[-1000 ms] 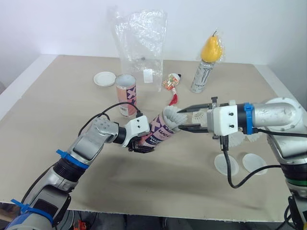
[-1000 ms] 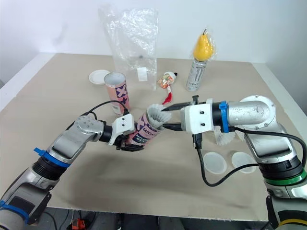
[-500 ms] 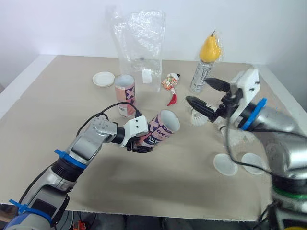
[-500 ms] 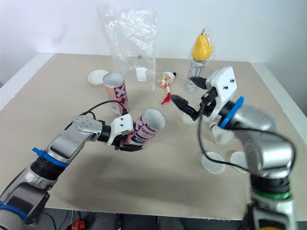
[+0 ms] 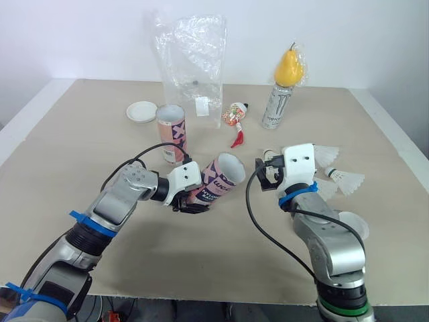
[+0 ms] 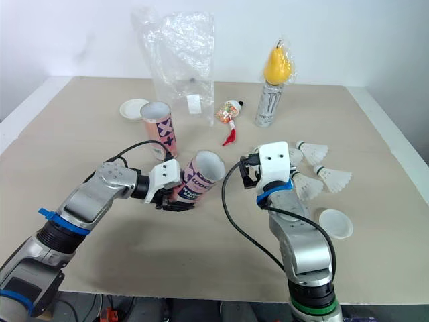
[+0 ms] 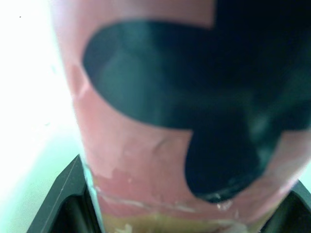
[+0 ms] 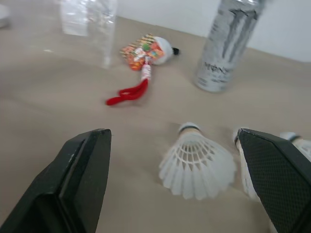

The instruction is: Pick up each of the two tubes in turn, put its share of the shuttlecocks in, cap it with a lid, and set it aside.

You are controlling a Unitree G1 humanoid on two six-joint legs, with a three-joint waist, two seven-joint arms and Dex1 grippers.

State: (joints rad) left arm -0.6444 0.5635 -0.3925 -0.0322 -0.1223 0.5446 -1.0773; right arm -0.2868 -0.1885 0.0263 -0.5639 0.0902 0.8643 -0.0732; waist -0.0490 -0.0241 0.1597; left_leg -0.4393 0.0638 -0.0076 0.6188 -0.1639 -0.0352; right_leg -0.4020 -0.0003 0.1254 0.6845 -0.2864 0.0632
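My left gripper (image 5: 193, 200) is shut on a pink printed tube (image 5: 218, 178), holding it tilted just above the table with its open mouth facing up and right. The tube's side presses close in the left wrist view (image 7: 160, 121). A second pink tube (image 5: 171, 131) stands upright behind it. My right gripper (image 8: 172, 141) is open with its jaws wide apart, low over the table, and a white shuttlecock (image 8: 194, 160) lies just ahead between them. More shuttlecocks (image 6: 333, 176) lie to its right. One white lid (image 6: 335, 223) lies at the near right, another lid (image 5: 142, 111) at the far left.
A clear plastic bag (image 5: 194, 60) stands at the back. An energy drink can (image 5: 275, 107) with a wrapped yellow pear (image 5: 289, 67) on top stands at the back right. A small charm with a red string (image 5: 236, 117) lies between them.
My right gripper has left the tube's mouth, where it held a shuttlecock, and swung back right, open over the loose shuttlecocks. The left gripper still holds the tilted tube.
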